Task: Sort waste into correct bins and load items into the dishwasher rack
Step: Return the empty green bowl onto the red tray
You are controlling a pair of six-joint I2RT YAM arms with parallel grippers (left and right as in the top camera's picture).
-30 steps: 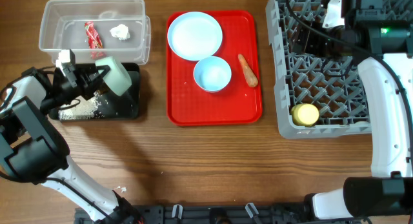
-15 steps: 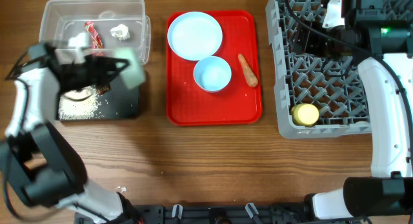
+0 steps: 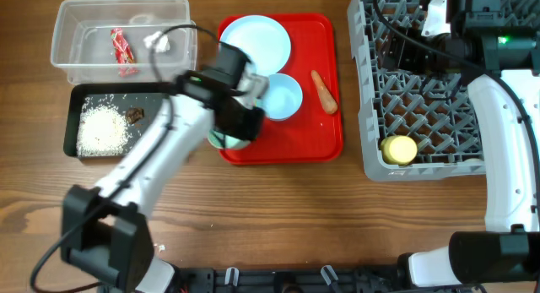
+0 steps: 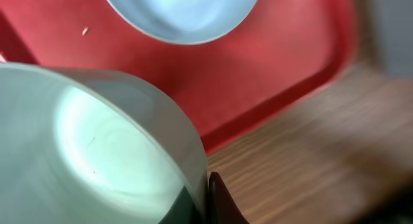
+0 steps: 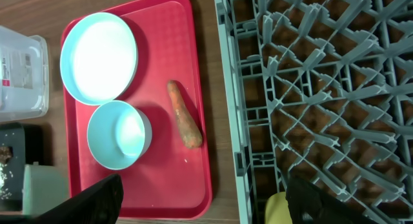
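My left gripper [image 3: 239,124] is shut on the rim of a mint bowl [image 3: 226,140] [image 4: 97,146], held at the front left edge of the flat red tray [image 3: 316,141]. On that tray are the pale blue plate [image 3: 254,43], a second pale blue bowl [image 3: 281,98] [image 4: 181,11] and the orange carrot piece [image 3: 324,92] [image 5: 184,123]. The clear tub [image 3: 76,61] holds the red wrapper [image 3: 122,46] and the white tissue [image 3: 157,41]. The black tray [image 3: 160,141] holds the rice [image 3: 101,129] and the brown scrap [image 3: 135,116]. My right gripper [image 5: 206,201] is open and empty above the grey rack [image 3: 439,90], which holds the yellow cup [image 3: 398,149].
The left arm lies diagonally across the table from the front left up to the red tray. The right arm runs along the table's right edge, beside and over the rack. Bare wood lies in front of the trays and the rack.
My left arm has swung right from over the black tray to the red tray's front left edge, carrying the mint bowl. The right arm has not moved.
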